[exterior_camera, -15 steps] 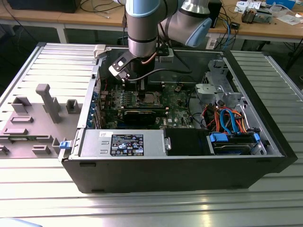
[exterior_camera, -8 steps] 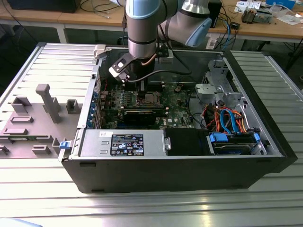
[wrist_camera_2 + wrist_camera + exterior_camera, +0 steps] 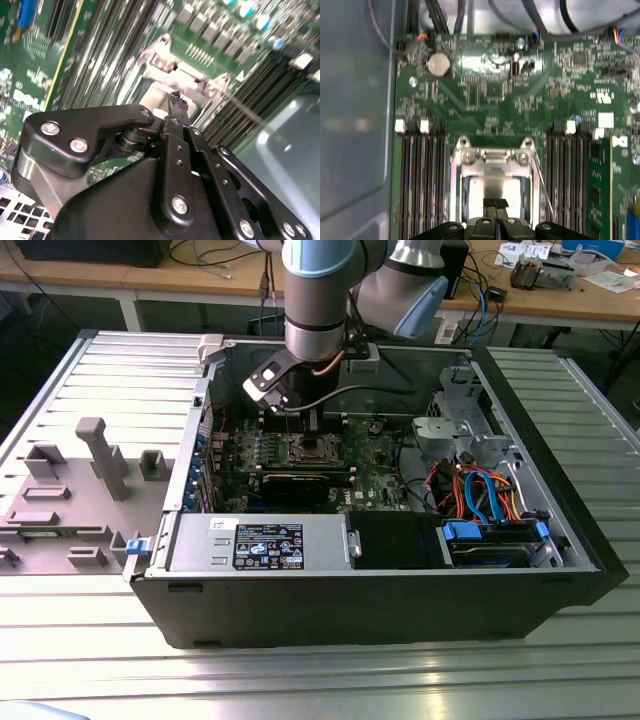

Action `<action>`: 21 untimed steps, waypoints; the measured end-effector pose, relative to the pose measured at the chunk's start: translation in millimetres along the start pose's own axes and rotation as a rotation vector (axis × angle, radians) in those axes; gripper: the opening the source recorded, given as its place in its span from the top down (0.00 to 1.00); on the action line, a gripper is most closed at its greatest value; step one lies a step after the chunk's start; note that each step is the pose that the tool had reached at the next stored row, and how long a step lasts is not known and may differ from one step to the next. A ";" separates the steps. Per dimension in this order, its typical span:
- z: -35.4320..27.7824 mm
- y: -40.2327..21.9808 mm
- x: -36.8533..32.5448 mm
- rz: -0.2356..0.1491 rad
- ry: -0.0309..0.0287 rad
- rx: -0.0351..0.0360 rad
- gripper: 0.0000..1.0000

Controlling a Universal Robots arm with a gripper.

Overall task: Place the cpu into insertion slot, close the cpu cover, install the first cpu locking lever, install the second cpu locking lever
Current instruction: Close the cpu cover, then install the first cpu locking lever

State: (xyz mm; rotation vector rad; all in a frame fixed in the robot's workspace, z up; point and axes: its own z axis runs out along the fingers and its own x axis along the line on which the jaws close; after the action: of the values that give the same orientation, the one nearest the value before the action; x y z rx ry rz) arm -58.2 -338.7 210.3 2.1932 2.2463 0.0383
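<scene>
My gripper (image 3: 495,204) hangs low over the insertion slot (image 3: 312,448) on the green board, its two black fingers pressed together and shut, with nothing seen between them. In the second wrist view the gripper (image 3: 176,98) tip sits just above the slot's hinge end. The cpu cover (image 3: 494,171), a silver frame, lies around a pale silver surface that I take for the cpu (image 3: 472,192). A thin wire locking lever (image 3: 543,187) slants away from one side of the slot. In the exterior view the gripper (image 3: 290,408) is right over the slot.
Long black memory slots (image 3: 422,190) flank the socket on both sides. The case's metal wall (image 3: 355,100) rises close by. A drive cage with orange and blue cables (image 3: 480,490) and a power supply (image 3: 260,540) fill the case. Grey fixtures (image 3: 100,455) stand on the table outside.
</scene>
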 end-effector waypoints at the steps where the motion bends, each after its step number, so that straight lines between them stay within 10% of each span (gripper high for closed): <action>1: 0.0 1.5 -0.1 0.000 -0.0001 0.0004 0.89; 16: -0.3 2.9 0.0 0.000 -0.0014 0.0006 0.89; 21: -9.3 3.1 0.1 0.000 -0.0013 0.0005 0.89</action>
State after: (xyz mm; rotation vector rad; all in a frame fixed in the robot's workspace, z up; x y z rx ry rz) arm -55.3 -338.7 219.6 2.1928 2.2458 0.0364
